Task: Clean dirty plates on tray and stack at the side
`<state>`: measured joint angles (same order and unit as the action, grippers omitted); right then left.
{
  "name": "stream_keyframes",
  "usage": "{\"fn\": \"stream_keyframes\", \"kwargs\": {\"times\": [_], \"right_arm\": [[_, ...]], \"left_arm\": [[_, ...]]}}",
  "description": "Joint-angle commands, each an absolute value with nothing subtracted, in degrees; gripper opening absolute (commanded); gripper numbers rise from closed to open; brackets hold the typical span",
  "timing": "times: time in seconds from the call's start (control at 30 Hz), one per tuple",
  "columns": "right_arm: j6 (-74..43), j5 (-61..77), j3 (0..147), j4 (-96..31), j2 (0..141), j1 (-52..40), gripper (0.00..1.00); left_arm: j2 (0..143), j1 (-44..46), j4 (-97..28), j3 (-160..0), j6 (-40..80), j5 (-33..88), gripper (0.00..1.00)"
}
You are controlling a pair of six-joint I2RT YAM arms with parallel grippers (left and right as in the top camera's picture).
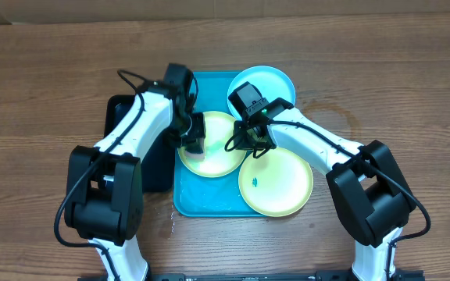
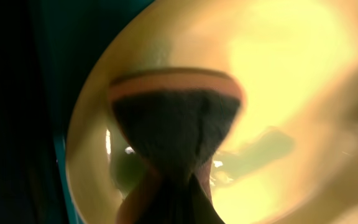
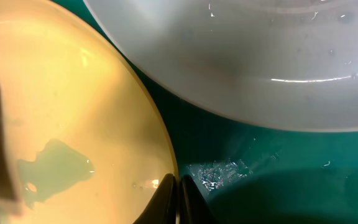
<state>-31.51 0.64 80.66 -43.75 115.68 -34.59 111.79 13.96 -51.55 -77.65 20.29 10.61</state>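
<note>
Three round plates in all: two yellow-green plates point(image 1: 217, 154) point(image 1: 281, 186) and one light blue plate point(image 1: 276, 79). One turquoise tray point(image 1: 209, 201) and one smaller black tray point(image 1: 156, 168). Two robot arms, the left arm point(image 1: 135, 125) and the right arm point(image 1: 319, 144), each with one gripper: left gripper point(image 1: 192, 142), right gripper point(image 1: 253, 142). One dark sponge point(image 2: 176, 121) with an orange band. One wooden tabletop point(image 1: 37, 78)

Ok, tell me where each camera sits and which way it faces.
Overhead: above the table, looking straight down on the tray and three plates; both arms show.
Left wrist: close over the centre plate, facing down; the sponge it holds fills the middle.
Right wrist: low by that plate's rim, facing down onto the tray; its own fingertips show, pinched together.
Both wrist views share the centre plate.
</note>
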Motion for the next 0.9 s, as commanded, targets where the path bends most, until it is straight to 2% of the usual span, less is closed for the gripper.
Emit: {"fn": "stream_keyframes", "kwargs": {"times": [0.0, 0.1, 0.27, 0.5, 0.67, 0.87], "right_arm": [[-31.75, 0.05, 80.55, -43.59, 115.46, -34.76, 0.04], [-31.75, 0.05, 80.55, -43.57, 115.46, -34.76, 0.04], [-31.77, 0.08, 80.55, -43.55, 115.46, -34.76, 0.04], [-31.75, 0.05, 80.55, -43.59, 115.46, -34.76, 0.04], [-31.75, 0.05, 80.55, -43.57, 115.46, -34.76, 0.04], [-31.75, 0.05, 80.55, -43.57, 115.46, -34.76, 0.04]], "left_arm": [[112.2, 14.28, -47.59, -71.88, 22.98, 8.67, 0.04], [112.2, 14.28, -44.05, -68.66, 22.92, 12.38, 0.04], [112.2, 14.28, -40.32, -67.66, 19.18, 26.81, 0.04], [112.16, 14.15, -38.02, -70.94, 19.25, 35.92, 0.04], [111.68, 14.17, -46.28, -79.31, 17.96, 33.12, 0.04], [111.68, 14.48, -55.75, -86.94, 18.04, 16.67, 0.04]]}}
